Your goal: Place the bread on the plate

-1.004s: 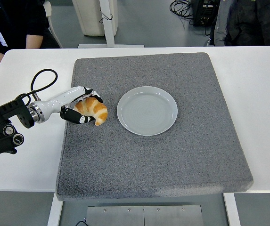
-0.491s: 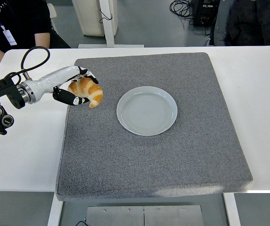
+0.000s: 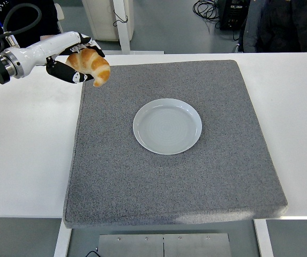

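Croissant (image 3: pixel 92 63), golden and crescent-shaped, sits gripped in the left hand (image 3: pixel 73 63), at ten o'clock from the round glossy plate (image 3: pixel 167 126).

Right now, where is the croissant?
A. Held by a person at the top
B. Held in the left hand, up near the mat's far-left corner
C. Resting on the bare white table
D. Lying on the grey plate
B: the left hand grips the croissant in the air, while the plate is bare.
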{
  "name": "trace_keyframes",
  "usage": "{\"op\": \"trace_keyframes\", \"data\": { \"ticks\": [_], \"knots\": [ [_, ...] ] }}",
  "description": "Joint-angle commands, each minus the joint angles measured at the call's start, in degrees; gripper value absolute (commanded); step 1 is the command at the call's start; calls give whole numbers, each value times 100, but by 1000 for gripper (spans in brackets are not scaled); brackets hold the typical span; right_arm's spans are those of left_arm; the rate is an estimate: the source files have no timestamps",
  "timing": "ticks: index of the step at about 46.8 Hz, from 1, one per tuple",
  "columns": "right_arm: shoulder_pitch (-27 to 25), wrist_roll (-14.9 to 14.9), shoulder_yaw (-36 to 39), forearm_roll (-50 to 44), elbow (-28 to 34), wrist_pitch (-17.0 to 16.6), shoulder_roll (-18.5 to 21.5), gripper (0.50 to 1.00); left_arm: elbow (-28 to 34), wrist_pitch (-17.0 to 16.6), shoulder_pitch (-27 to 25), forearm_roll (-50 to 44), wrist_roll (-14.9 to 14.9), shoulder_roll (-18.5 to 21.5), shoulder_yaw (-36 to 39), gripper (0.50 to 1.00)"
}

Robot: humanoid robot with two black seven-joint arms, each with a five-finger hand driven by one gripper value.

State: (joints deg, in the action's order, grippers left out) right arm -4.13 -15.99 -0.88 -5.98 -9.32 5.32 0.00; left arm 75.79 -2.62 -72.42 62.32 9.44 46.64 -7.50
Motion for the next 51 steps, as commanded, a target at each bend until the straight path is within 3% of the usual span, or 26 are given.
{"op": "trace_keyframes", "data": {
  "ticks": [1,7,25,43,51],
  "knots": [
    [0,0,0,0,1,-5,0,1000,-21,86,-176,-53,-13,-32,12,500],
    [0,0,0,0,1,-5,0,1000,-170,113,-255,-53,-30,-173,12,500],
    [0,0,0,0,-8,-5,0,1000,-1102,113,-264,-53,-30,-1526,38,500],
    [9,0,0,0,-8,-5,0,1000,-1480,95,-431,-53,-48,-2757,82,500],
    [0,0,0,0,-8,-5,0,1000,-1506,95,-528,-44,-48,-3021,91,500]
  ]
}}
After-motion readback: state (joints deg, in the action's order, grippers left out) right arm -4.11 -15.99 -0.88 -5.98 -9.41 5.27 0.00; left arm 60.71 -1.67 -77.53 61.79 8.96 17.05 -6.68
